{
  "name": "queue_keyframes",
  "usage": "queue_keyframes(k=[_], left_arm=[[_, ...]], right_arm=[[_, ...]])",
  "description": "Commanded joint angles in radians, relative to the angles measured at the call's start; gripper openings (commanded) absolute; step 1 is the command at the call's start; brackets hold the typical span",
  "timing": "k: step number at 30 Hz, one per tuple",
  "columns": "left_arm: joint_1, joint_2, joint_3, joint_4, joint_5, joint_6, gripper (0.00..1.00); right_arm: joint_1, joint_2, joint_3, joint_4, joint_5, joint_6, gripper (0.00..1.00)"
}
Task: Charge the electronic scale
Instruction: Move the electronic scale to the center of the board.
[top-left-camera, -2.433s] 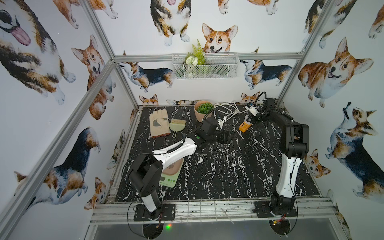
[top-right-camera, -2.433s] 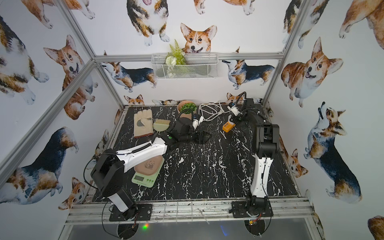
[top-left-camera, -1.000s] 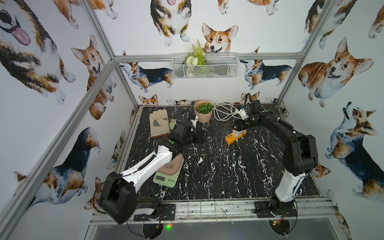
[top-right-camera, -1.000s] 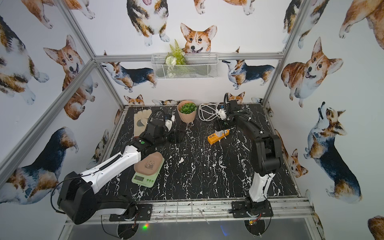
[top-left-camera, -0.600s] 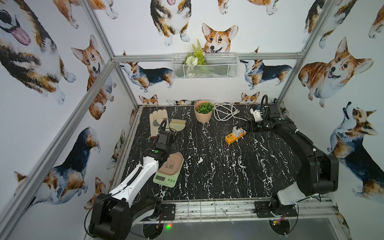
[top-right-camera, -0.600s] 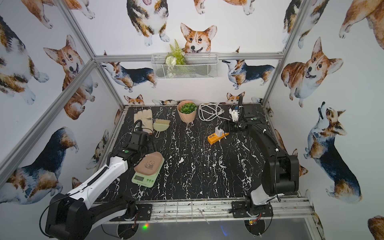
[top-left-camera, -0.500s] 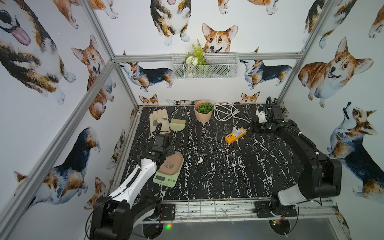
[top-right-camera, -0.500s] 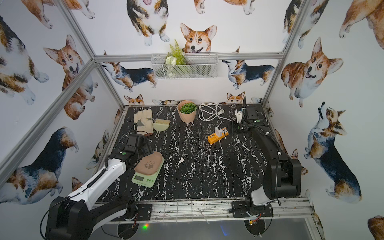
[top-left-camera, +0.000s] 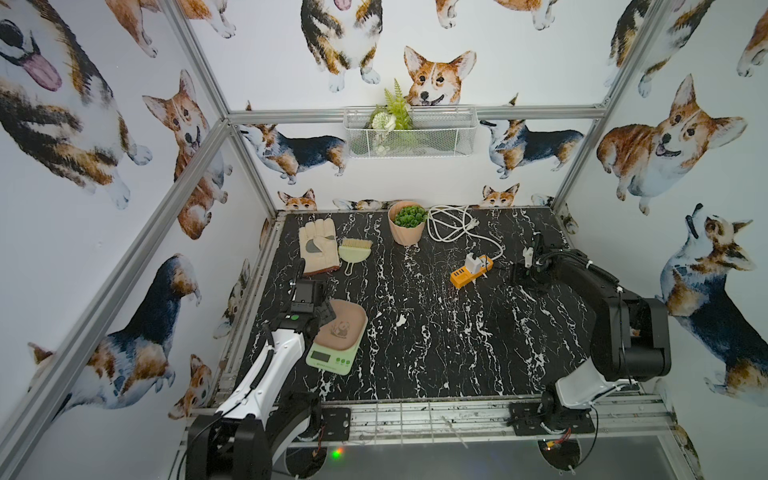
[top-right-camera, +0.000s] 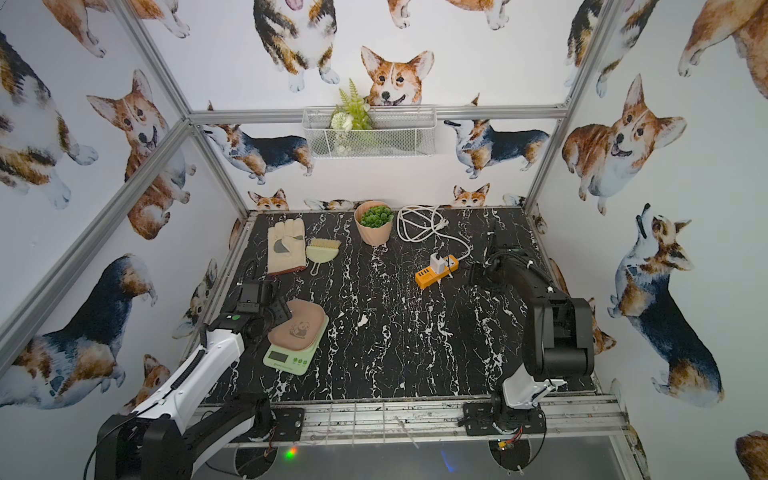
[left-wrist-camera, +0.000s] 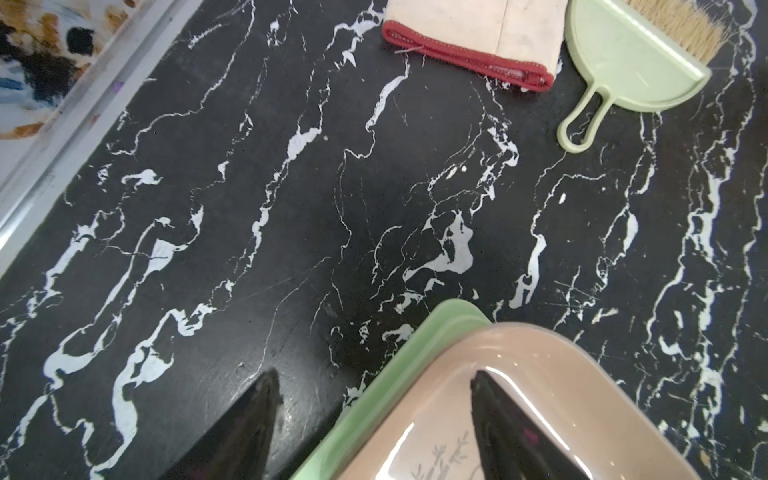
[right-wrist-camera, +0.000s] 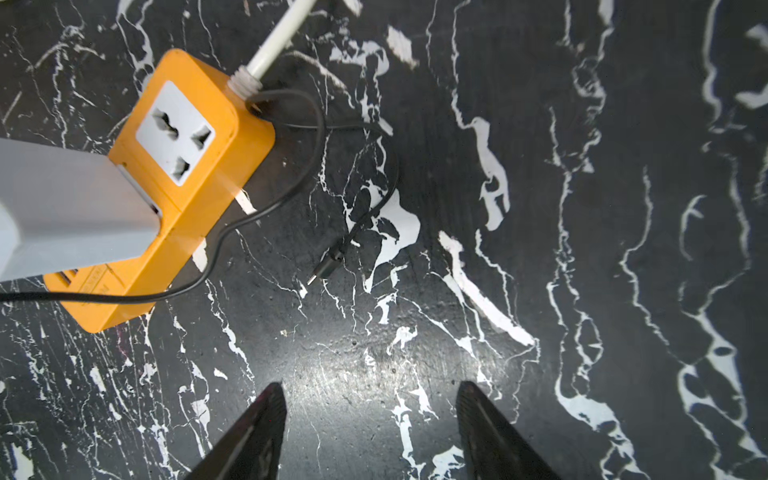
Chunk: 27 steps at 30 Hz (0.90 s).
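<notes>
A small pale-green electronic scale (top-left-camera: 337, 334) with a pinkish-tan panda-print tray lies flat at the left of the black, white-veined marble counter (top-left-camera: 436, 365). The left claw (left-wrist-camera: 374, 376) hangs over its far left corner. Its jaws are apart and grip nothing, one finger above the tray and the other above bare counter. Further right, an orange plastic power strip (right-wrist-camera: 187, 199) carries a white charger block (right-wrist-camera: 62, 199). A thin black cable ends in a small loose plug (right-wrist-camera: 326, 268) lying on the counter. The right claw (right-wrist-camera: 370, 386) hovers near that plug, jaws apart and empty. This looks like the reaching stage. Next, the right claw must close squarely on the tiny plug while the left steadies the scale. The scale's charging port is not visible.
</notes>
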Motion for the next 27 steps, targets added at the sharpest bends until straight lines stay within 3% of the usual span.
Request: queue_keyframes(k=[1,9,12,17,27], left_arm=[[0.001,0.004,0.004,-0.026,0.067,0.028,0.7],[0.0,0.036,-0.002,-0.028,0.16,0.06,0.59],[0.0,0.057,0.007,-0.025,0.185,0.064,0.51],[-0.019,0.08,0.009,0.009,0.219,0.026,0.34],[-0.224,0.203,0.093,0.076,0.143,-0.128,0.29]], right_arm=[[-0.01,0.044,0.01,-0.011,-0.045,0.029,0.64],[-0.01,0.15,0.077,0.012,-0.105,0.042,0.57],[-0.011,0.199,0.118,0.003,-0.132,0.063,0.52],[-0.01,0.248,0.167,-0.001,-0.07,0.117,0.5],[-0.01,0.331,0.233,-0.012,-0.012,0.171,0.44]])
